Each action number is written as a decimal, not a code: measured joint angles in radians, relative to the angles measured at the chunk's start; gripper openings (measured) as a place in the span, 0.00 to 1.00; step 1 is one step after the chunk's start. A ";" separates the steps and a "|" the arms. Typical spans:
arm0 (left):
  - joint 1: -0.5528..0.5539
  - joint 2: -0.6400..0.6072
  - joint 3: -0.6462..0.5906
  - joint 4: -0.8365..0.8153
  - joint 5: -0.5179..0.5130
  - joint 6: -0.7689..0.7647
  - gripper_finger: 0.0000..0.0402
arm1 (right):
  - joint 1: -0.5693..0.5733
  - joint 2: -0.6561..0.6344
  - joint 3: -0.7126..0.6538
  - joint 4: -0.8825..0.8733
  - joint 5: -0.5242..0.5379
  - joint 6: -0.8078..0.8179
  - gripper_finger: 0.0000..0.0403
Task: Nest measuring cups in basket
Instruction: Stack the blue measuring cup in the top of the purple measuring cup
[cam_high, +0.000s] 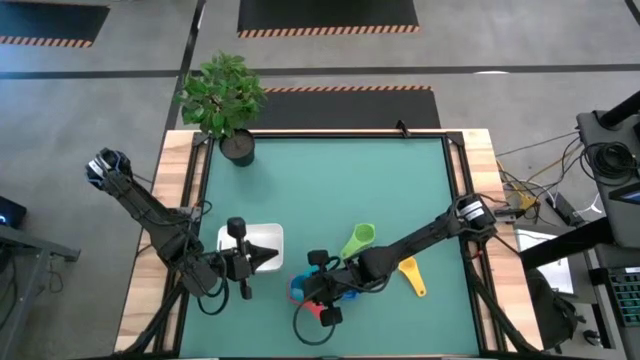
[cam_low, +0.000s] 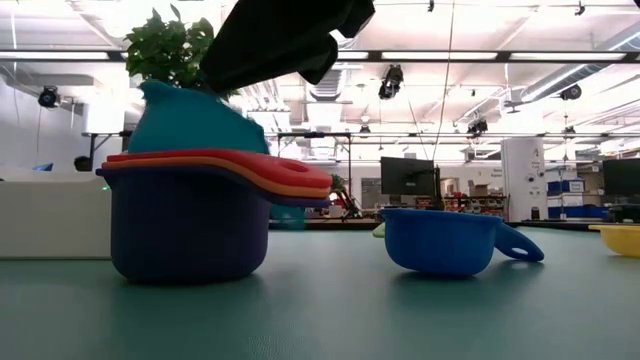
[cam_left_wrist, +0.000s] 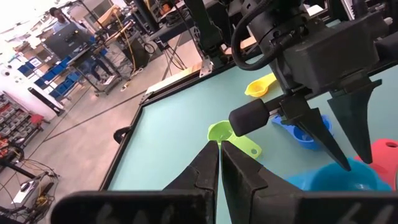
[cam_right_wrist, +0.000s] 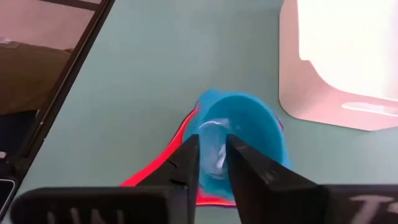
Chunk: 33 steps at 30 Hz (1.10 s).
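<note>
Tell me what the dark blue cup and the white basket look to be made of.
The dark blue cup looks like moulded plastic with a smooth, slightly glossy skin: uniform colour, rounded rim, soft highlights. The white basket also seems plastic, smooth and plain white with rounded corners and low walls, though glare hides its finish.

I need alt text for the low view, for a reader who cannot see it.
A stack of nested measuring cups, purple at the bottom, then orange, red and a tilted light blue cup on top, stands on the green table. A dark blue cup sits apart beside it.
</note>
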 joint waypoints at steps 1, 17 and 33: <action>0.000 0.000 0.000 0.000 0.000 0.000 0.00 | 0.000 0.000 0.000 0.004 0.000 0.000 0.20; 0.000 0.000 0.000 0.001 0.000 0.000 0.00 | 0.000 -0.002 0.046 0.029 0.000 -0.067 0.15; 0.000 0.000 0.000 0.003 0.003 0.000 0.00 | -0.016 0.101 0.015 0.187 0.000 -0.104 0.02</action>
